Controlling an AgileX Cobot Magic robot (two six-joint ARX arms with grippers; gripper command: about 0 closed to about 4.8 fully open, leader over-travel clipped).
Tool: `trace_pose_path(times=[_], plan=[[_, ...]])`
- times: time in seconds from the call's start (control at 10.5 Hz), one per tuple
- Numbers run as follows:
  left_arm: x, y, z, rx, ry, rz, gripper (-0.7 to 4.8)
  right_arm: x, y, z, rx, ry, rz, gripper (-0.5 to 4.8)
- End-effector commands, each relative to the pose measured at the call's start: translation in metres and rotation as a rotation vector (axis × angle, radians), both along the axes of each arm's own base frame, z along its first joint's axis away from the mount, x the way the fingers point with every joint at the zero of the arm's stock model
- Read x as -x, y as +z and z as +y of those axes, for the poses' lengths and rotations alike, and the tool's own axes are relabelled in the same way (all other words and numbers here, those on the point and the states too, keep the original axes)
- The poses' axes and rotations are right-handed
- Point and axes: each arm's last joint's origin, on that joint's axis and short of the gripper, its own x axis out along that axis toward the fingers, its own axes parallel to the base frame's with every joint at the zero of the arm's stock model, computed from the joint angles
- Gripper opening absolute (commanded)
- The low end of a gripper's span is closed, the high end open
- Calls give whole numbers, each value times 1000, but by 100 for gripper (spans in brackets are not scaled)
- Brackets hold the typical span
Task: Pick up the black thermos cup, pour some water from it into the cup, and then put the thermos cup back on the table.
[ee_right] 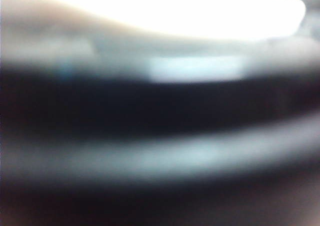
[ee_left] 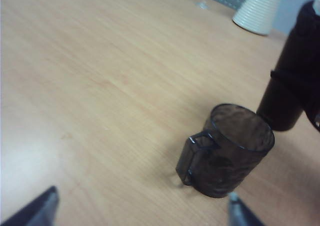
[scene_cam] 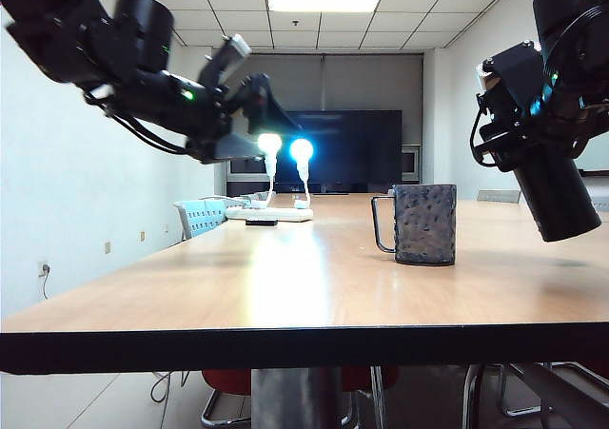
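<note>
Right end effector (scene_cam: 533, 153): clamped on black thermos cup (scene_cam: 557, 196), raised and tilted beside grey mug (scene_cam: 424, 224) on desk (scene_cam: 285, 277).
Left end effector (scene_cam: 249, 96): spread, empty, aloft well left of mug.
Handling: rigid, smooth, likely slippery; mid-body grip.

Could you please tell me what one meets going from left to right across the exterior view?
Left gripper raised above the table → two glowing lamps at the far end → the cup standing on the table → black thermos cup held tilted in the air by the right gripper.

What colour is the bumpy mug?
The cup is dark grey with a dimpled surface, best seen in the exterior view.
</note>
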Motion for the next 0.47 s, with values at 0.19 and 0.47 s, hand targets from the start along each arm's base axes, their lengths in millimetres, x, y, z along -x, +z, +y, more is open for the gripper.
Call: trace_pose_path(times=[0.19, 0.47], plan=[[-5, -15, -40, -75, 93, -53, 298, -1, 15, 0, 117, 14, -50, 148], [-12, -27, -75, -89, 116, -56, 162, -1, 14, 0, 141, 18, -31, 148]])
